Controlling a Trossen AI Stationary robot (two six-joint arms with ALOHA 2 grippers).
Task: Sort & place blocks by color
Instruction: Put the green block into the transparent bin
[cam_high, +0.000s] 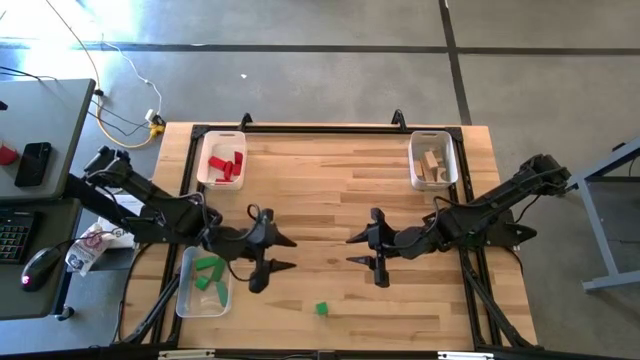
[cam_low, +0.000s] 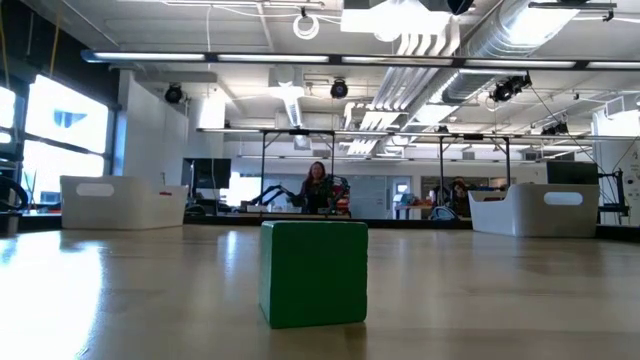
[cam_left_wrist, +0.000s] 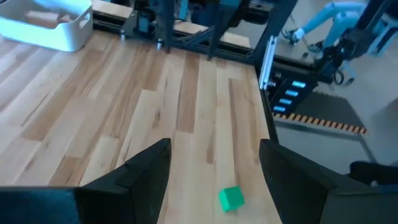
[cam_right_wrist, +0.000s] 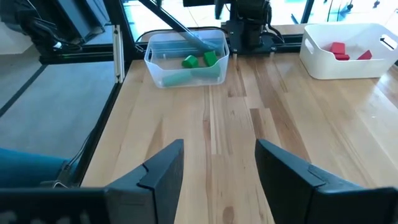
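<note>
One green block (cam_high: 321, 309) sits alone on the table (cam_high: 330, 190), lower centre of the high view, close to the near edge and well apart from both grippers. In the low view the same block (cam_low: 313, 273) fills the centre foreground, upright and flat on the wood. The left wrist view shows it (cam_left_wrist: 231, 198) low in frame, between and ahead of the two dark fingers (cam_left_wrist: 134, 180).

Left gripper (cam_high: 281, 253) is just left of centre in the high view, fingers spread, nothing between them (points toward the table's middle). Right gripper (cam_high: 357, 250) is just right of centre, facing the left one, fingers also spread and empty; right wrist view confirms the gap between its fingers (cam_right_wrist: 158, 177), bare wood under them.

Clear tray (cam_high: 203, 281) at lower left of the high view, just beside the left gripper's arm, holds green blocks (cam_high: 208, 273); the right wrist view shows that tray (cam_right_wrist: 186, 59) at upper centre with green pieces inside (at least two).

Farther back, a white tray (cam_high: 221, 158) at upper left of the high view holds red blocks (cam_high: 225, 166). Another white tray (cam_high: 432, 160) at upper right holds wood blocks (cam_high: 432, 166). Both trays sit near the far edge, well apart from each other.

Beyond the table in the low view, a person (cam_low: 317, 186) is visible centre frame, far off.
</note>
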